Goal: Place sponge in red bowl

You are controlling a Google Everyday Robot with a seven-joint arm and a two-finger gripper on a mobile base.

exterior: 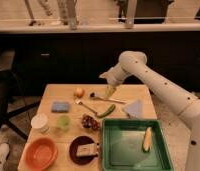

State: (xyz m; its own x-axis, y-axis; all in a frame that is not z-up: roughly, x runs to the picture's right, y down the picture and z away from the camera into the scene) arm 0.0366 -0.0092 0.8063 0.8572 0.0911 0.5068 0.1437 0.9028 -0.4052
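- Claw (pixel 110 90): at the end of the white arm (pixel 158 82), which reaches in from the right. It points down over the far middle of the bench (pixel 53 92), and nothing can be seen held in it. It is spread open.
- Sponge (pixel 60 106): lies flat on the left half of the bench, well apart from the claw and to its left.
- Red bowl (pixel 41 153): stands at the near left corner of the bench, apart from the sponge, with nothing visible inside.
- Small orange fruit (pixel 79 92): on the far part of the bench, left of the claw.
- Spoon (pixel 107 99): lies just below the claw.
- Green vegetable (pixel 106 110): elongated, near the bench centre.
- Pale blue cloth (pixel 135 107): folded to a triangle, on the right side.
- White round container (pixel 39 122) and small green cup (pixel 64 122): side by side, between the sponge and the red bowl.
- Dark brown plate (pixel 75 146): just right of the red bowl. It carries a small pale item that cannot be identified.
- Green tray (pixel 123 147): at the near right, with a yellow elongated item (pixel 147 139) along its right side.
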